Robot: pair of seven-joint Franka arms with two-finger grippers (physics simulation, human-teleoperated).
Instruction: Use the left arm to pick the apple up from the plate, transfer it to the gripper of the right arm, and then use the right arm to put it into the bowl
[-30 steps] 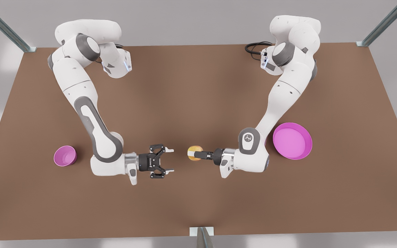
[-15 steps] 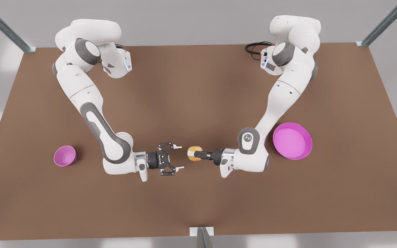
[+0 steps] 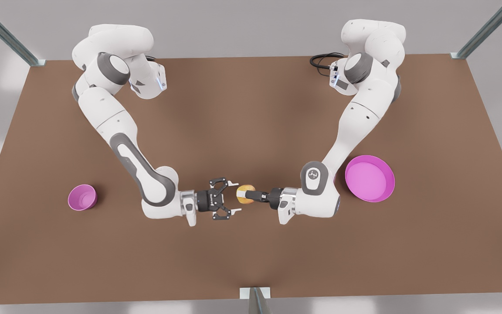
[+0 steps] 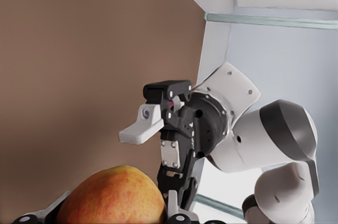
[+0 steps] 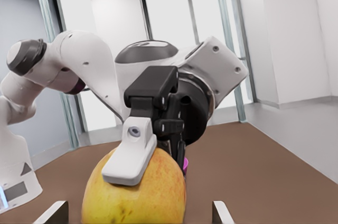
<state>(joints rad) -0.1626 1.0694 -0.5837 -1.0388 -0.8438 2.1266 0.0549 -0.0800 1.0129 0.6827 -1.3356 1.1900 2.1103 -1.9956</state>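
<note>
Apple (image 3: 245,194) clamped in horizontal left end effector (image 3: 251,195), right end effector (image 3: 235,196) agape alongside.

**What stays hidden from you at the handover**

At the bottom edge of the left wrist view, the small round yellow-orange apple (image 4: 113,195) is cut off below its upper half. Low centre in the right wrist view its underside is cropped again, and a white bracket (image 5: 132,155) covers part of its face and the slim black left gripper's (image 3: 251,195) hold. Of the wide black claw-like right gripper (image 3: 235,196), that frame's bottom edge crops all but the pale fingertips (image 5: 221,213). Centre right of the front view, the white left arm (image 3: 320,192) is just beside the large magenta-pink shallow plate's (image 3: 371,179) rim. You cannot tell whether the claw touches the apple.
</note>
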